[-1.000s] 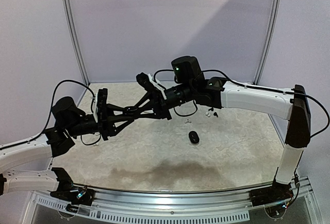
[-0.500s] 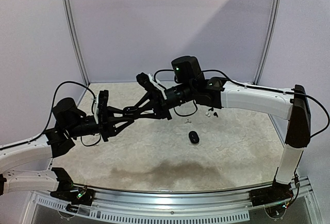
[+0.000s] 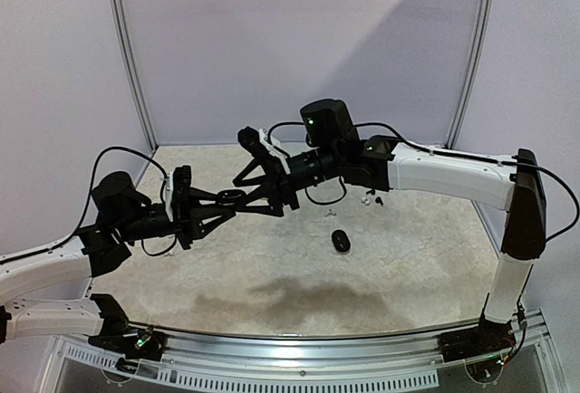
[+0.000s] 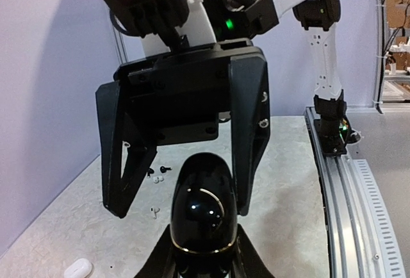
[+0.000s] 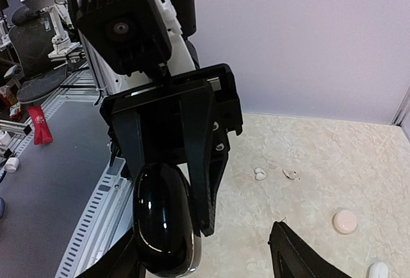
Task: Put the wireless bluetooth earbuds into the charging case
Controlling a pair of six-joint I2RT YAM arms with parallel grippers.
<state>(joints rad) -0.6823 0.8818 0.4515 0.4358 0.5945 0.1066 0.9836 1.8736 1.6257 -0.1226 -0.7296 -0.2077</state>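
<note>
Robotics laboratory test cell. Evidence: plain partition walls on aluminium posts enclose a table fitted with a slotted mounting rail; beyond it stand a further robot arm and an office chair.

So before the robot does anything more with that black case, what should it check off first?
1. The left end effector is clamped on the black case: ok.
2. The right end effector has its jaws spread: ok.
3. Its fingers are fully clear of the case: not ok, they flank its far end.
4. The case lid is open to take earbuds: not ok, it looks closed.
5. Loose earbuds are in sight on the table: ok, white ones lie there.
6. Those earbuds belong to this case: cannot tell.
</note>
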